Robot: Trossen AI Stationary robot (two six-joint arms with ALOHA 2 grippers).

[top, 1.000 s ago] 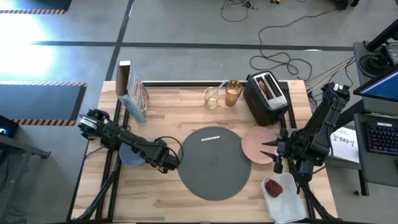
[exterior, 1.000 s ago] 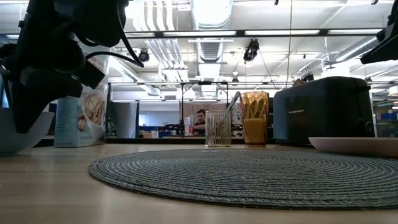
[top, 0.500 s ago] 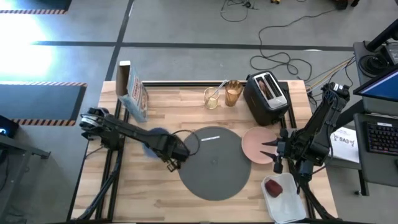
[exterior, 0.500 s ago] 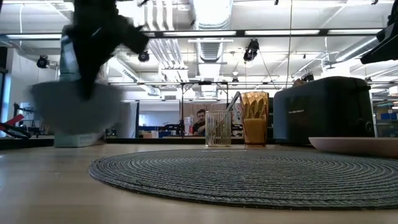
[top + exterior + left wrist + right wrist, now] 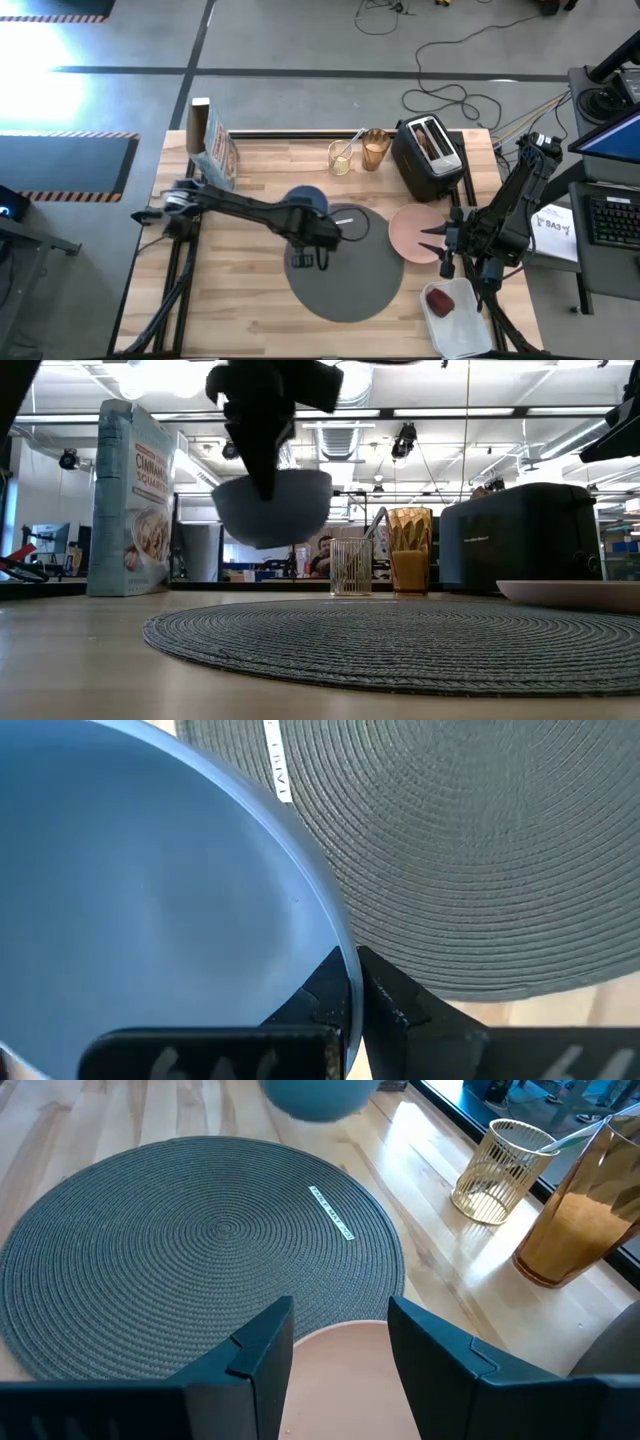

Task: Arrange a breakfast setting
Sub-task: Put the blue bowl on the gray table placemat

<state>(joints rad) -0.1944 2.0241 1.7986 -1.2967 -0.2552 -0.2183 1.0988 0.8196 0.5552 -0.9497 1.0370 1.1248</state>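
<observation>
Wooden tabletop (image 5: 250, 300): left gripper (image 5: 312, 232), pinching the small blue bowl's (image 5: 303, 201) rim, has carried it from table's 9 o'clock to above the round dark-grey woven mat's (image 5: 345, 285) 10 o'clock edge; placement likely next. Right gripper (image 5: 338, 1342) partly open over the pink plate (image 5: 408, 236).

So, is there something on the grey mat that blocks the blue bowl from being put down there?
Nothing visible does. The left pincer holds the small blue bowl by its rim, in the air above the large round dark-grey woven mat. The mat's surface is bare except for its own small label. The pink plate lies at its edge.
</observation>
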